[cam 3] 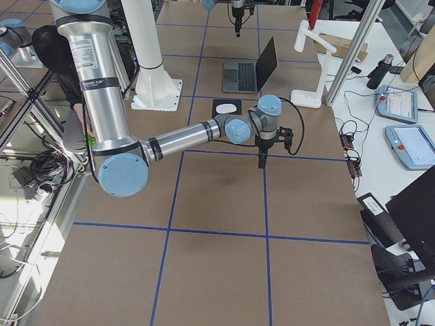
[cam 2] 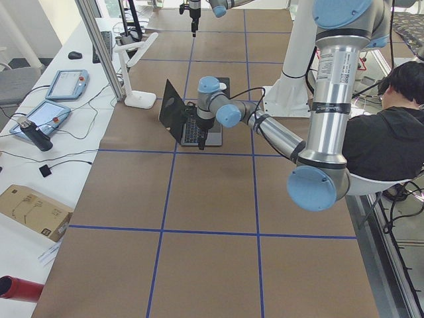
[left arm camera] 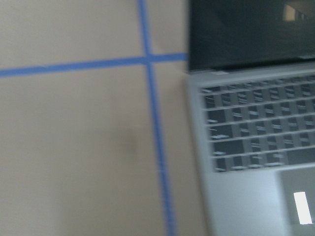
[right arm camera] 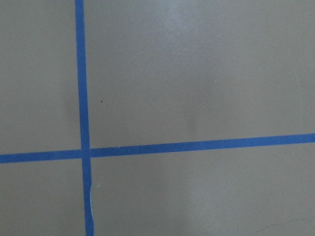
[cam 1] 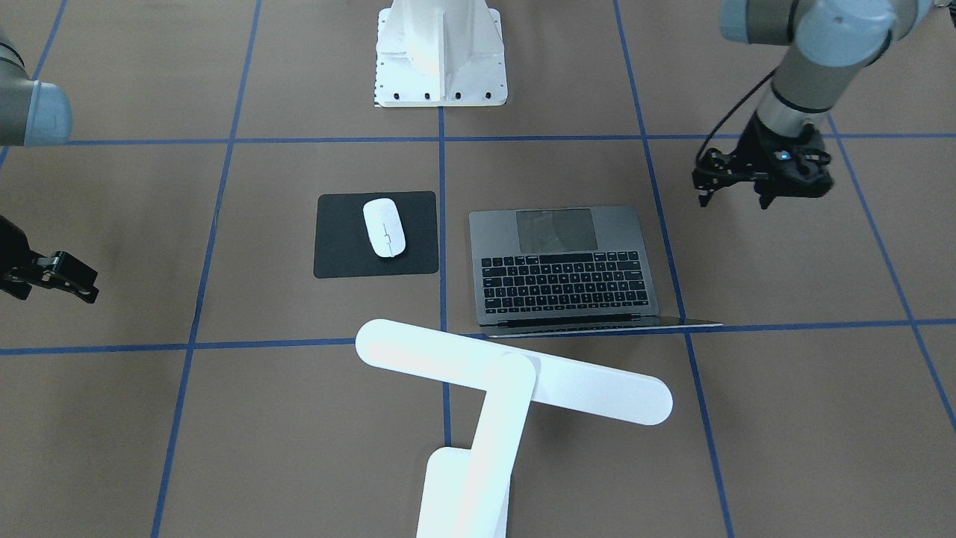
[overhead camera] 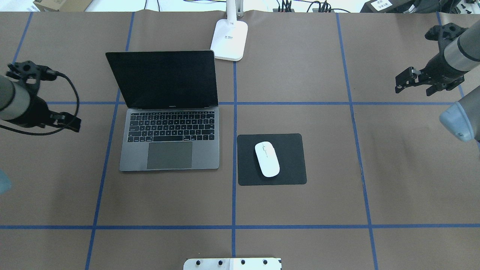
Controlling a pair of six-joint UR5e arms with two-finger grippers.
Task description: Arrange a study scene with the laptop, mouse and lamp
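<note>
The open grey laptop (overhead camera: 168,138) stands left of centre, its screen dark; its keyboard also shows in the left wrist view (left arm camera: 256,142). The white mouse (overhead camera: 267,159) lies on a black square pad (overhead camera: 288,150) to the laptop's right. The white lamp stands behind the laptop on its base (overhead camera: 229,41), with its bar head (cam 1: 597,388) beyond the laptop's far edge. My left gripper (cam 1: 732,198) hangs open and empty above the table, left of the laptop. My right gripper (overhead camera: 414,88) hangs open and empty, far right of the mouse.
The white flanged pedestal (cam 1: 441,67) with bolts stands at the robot's side of the table. Blue tape lines (right arm camera: 82,98) cross the brown table cover. A person (cam 2: 384,132) sits by the robot. Tablets and cables (cam 2: 59,86) lie on the side bench.
</note>
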